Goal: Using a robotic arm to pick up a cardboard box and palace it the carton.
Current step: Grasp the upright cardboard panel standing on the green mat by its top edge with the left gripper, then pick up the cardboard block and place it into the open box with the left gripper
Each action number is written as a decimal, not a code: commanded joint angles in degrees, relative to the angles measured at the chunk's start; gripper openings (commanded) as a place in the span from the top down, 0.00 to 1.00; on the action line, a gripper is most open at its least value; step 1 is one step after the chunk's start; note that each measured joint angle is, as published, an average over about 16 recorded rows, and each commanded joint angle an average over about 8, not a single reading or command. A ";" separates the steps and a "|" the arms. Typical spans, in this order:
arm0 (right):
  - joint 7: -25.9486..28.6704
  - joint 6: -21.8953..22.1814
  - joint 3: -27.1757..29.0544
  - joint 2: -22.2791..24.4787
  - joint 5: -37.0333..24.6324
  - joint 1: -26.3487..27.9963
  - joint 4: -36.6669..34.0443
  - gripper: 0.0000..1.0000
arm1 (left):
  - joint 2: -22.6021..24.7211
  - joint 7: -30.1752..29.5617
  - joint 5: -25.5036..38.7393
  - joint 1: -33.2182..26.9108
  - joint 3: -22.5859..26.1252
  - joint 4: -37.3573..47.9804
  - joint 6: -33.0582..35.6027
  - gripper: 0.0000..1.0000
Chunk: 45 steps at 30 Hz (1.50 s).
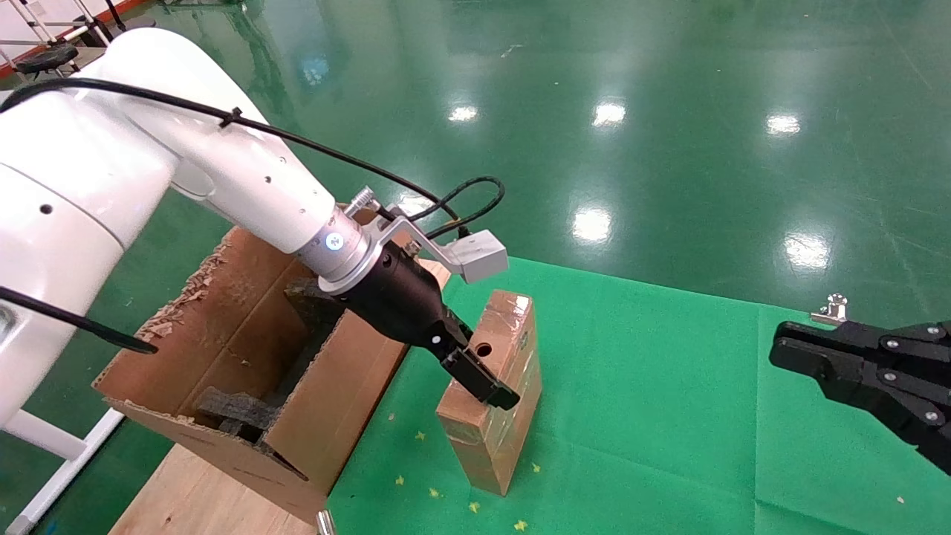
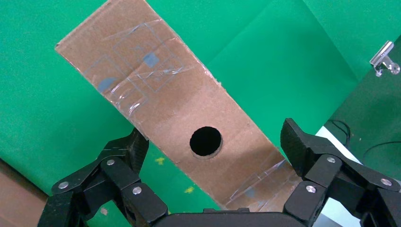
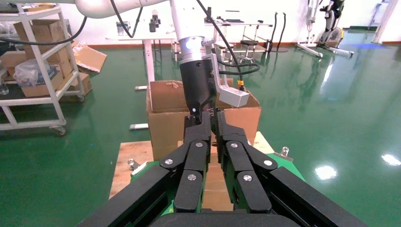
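The cardboard box (image 1: 520, 345) stands on edge on the green cloth (image 1: 669, 416), its narrow holed side up, just right of the carton (image 1: 349, 394). The white robotic arm (image 1: 245, 171) reaches over the carton. Its left gripper (image 1: 494, 386) is open and straddles the box's holed side. In the left wrist view the box (image 2: 161, 94) runs between the fingers of the left gripper (image 2: 215, 142); one finger (image 2: 298, 142) stands clear of it. Black foam blocks (image 1: 230, 409) lie inside the carton. My right gripper (image 1: 776, 349) is parked at the right, shut and empty; it also shows in its wrist view (image 3: 212, 123).
The carton rests on a wooden board (image 1: 193, 490) beside the cloth. Metal clips (image 1: 836, 306) hold the cloth's edge; one shows in the left wrist view (image 2: 384, 56). Glossy green floor lies beyond. Shelves with boxes (image 3: 38, 61) stand far off.
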 commanded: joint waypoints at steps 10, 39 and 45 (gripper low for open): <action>0.00 0.00 0.00 0.00 0.00 -0.01 -0.01 0.00 | -0.01 0.04 0.04 0.04 -0.01 -0.02 0.04 1.00; 0.00 0.01 0.00 0.00 0.00 0.00 0.00 0.00 | -5.81 1.24 -4.03 -3.42 -3.20 -0.29 -0.87 1.00; 0.00 0.01 0.00 0.00 0.00 0.00 0.00 0.00 | -8.68 4.07 -5.22 -9.12 -5.74 3.82 -1.81 1.00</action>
